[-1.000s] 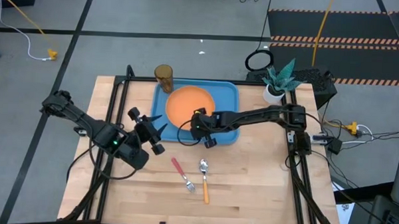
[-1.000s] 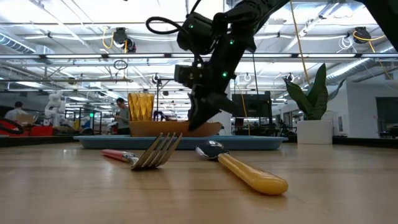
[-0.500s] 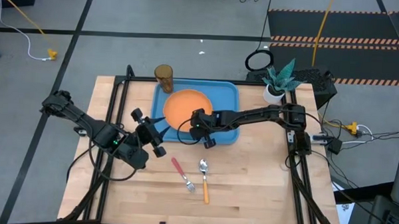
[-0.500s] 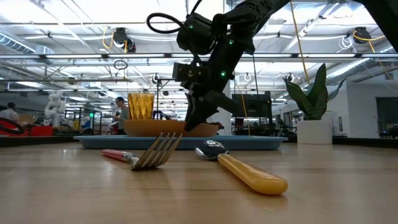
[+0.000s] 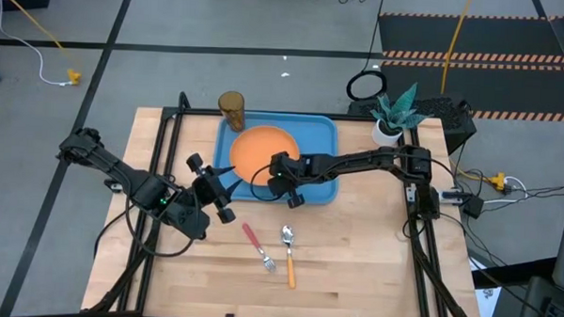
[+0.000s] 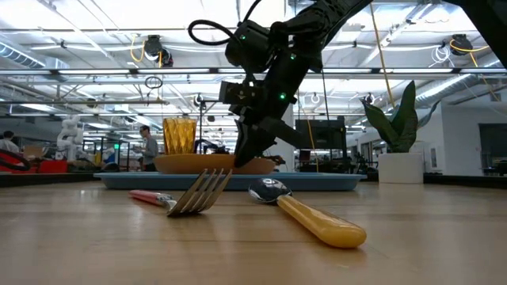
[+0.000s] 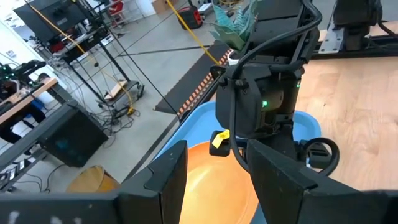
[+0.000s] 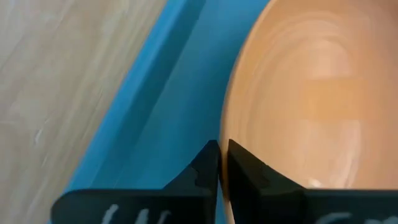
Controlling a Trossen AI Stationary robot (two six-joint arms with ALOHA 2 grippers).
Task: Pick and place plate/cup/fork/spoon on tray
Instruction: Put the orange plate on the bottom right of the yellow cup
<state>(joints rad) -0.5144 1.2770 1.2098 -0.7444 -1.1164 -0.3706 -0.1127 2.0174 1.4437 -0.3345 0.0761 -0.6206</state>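
Now the large light-blue plastic tray (image 5: 326, 128) on the wooden worktop (image 5: 353, 265) carries the round orange plastic plate (image 5: 260, 148), whose near rim the right claw (image 5: 271, 178) pinches, nearly closed; the left claw (image 5: 223, 187) waits spread open beside the tray.

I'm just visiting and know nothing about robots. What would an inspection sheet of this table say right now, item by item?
Surface: wooden table, black frame rails along its sides.
Tray: at the table's far middle.
Plate: on the tray.
Cup: on the tray, in its far left corner.
Fork and spoon: side by side on the wood, nearer than the tray.
Clutter: potted plant at the far right corner.
Right gripper: fingers pinched on the plate's near rim.
Left gripper: open, empty, left of the plate.
Cables: yellow cable and white cable on the floor.
Surroundings: workshop, a person far off.
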